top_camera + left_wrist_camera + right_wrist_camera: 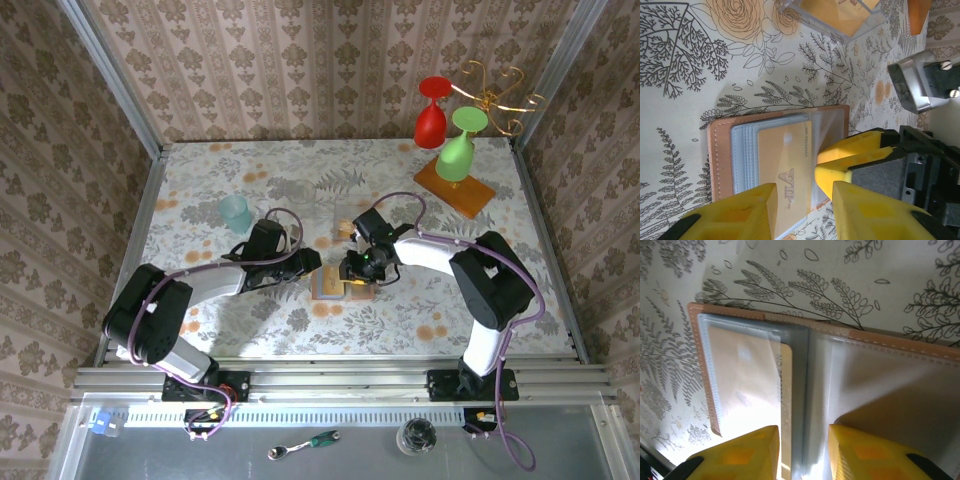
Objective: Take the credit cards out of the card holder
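Card holder (338,287) is laid open and flat on the floral surface (250,180), grey-blue inner face up, tan border seen round it (722,150).

Orange-tan card (785,170) is seated in one pocket panel, with "VIP" lettering visible. From the right wrist the card (785,390) is seen with its edge right beside the holder's centre fold. The other panel is washed out by glare, so its contents cannot be told.

Left fingers (740,212) are set apart over the holder's edge at the card end, with the card in line with the gap. Nothing is clamped.

Right fingers (740,455) are also set apart, straddling the holder's centre fold, with nothing pinched between them. In the left wrist view one right fingertip (855,150) is seen on the holder's other panel, just beside the card.

In the top view the holder is approached by the left arm from its left and by the right arm from its right.

Clear box (830,15) with an orange insert is sat beyond the holder, apart from it.
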`<state>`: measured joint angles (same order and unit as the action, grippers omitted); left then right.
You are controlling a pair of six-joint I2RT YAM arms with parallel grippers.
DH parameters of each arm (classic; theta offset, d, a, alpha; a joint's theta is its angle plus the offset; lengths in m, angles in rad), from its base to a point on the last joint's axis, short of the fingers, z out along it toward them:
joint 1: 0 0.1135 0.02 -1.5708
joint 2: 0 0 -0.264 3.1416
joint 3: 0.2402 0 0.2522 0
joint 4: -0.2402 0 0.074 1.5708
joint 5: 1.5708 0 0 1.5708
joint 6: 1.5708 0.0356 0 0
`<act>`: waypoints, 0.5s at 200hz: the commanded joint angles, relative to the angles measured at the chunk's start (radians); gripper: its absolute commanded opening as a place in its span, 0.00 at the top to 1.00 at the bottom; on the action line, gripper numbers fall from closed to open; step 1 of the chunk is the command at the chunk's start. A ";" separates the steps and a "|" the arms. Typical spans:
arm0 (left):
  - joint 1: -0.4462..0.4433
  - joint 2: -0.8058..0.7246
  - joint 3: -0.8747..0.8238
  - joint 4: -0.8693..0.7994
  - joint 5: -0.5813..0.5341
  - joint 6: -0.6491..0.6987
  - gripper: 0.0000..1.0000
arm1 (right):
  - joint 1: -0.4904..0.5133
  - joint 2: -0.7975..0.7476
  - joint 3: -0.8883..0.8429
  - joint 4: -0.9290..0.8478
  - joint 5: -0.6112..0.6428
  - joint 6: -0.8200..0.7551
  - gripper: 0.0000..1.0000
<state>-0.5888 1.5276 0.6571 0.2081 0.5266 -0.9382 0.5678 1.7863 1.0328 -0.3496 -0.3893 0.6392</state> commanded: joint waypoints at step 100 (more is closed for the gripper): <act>-0.046 0.114 0.073 0.027 -0.003 0.009 0.82 | 0.006 -0.117 -0.023 0.025 -0.023 0.031 0.67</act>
<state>-0.6289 1.6238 0.7021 0.2314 0.5201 -0.9417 0.5678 1.6875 1.0290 -0.3450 -0.3901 0.6441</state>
